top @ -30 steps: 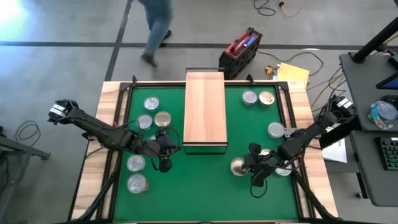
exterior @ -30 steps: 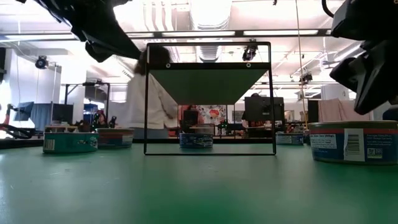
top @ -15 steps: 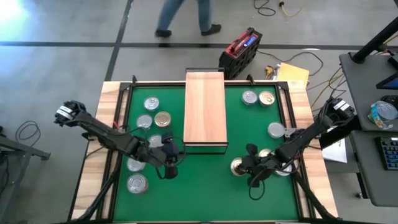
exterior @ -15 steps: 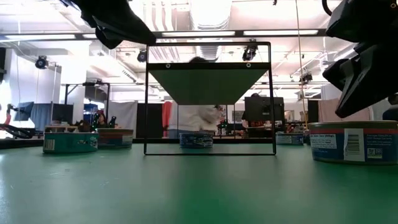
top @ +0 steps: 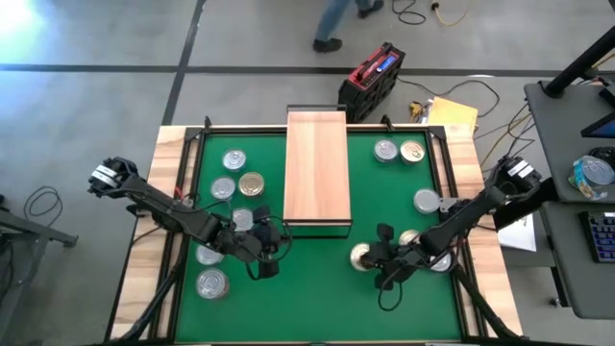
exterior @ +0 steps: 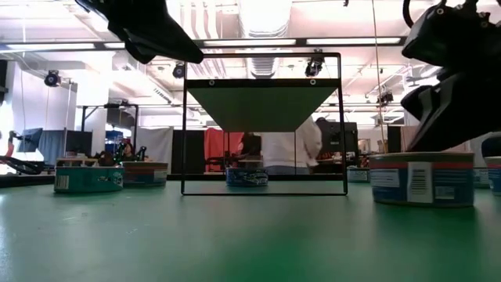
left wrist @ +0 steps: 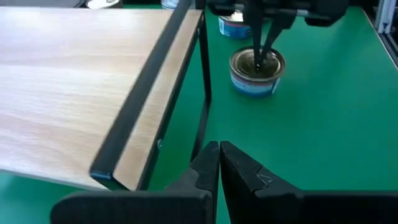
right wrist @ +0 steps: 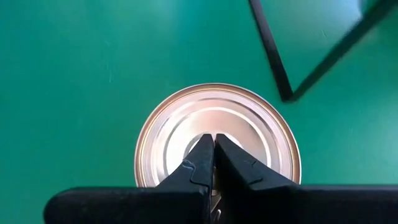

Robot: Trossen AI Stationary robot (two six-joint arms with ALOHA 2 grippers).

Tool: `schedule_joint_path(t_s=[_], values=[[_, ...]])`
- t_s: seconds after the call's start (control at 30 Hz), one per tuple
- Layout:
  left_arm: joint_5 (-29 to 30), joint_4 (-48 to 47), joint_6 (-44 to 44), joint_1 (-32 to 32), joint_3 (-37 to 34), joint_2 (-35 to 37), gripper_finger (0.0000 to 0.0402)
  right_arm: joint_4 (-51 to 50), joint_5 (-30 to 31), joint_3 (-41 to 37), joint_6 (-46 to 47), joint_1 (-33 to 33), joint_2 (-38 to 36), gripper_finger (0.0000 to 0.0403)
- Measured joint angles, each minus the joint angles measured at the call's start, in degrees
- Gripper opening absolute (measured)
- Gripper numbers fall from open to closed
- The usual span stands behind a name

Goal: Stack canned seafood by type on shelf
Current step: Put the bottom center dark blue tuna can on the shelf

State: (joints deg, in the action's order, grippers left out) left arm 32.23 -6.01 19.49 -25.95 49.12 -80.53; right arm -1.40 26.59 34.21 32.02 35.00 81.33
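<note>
One can (right wrist: 217,155) partly behind right tool (right wrist: 214,146)

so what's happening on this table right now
A two-armed robot is sorting tins of seafood around a wooden shelf on a green mat. The right gripper, fingers shut, is pressed tip-down onto the lid of a tin near the shelf's front corner. The left gripper, also shut and empty, hovers by the shelf's other front corner. Nothing is on the shelf yet; other tins sit on both sides.
</note>
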Motion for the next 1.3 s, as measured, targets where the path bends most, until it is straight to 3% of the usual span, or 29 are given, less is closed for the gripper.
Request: schedule_joint_path(t_s=[0.53, 1.3], values=[[0.34, 0.99, 0.04, -0.13, 0.0, 0.0, 0.0, 1.15, 1.92, 0.58, -3.61, -0.02, -3.34, 0.0009], [0.32, 0.93, 0.09, -0.13, -0.02, 0.0, 0.0, -1.28, -0.02, 0.6, -2.03, -0.02, -3.34, 0.0009]])
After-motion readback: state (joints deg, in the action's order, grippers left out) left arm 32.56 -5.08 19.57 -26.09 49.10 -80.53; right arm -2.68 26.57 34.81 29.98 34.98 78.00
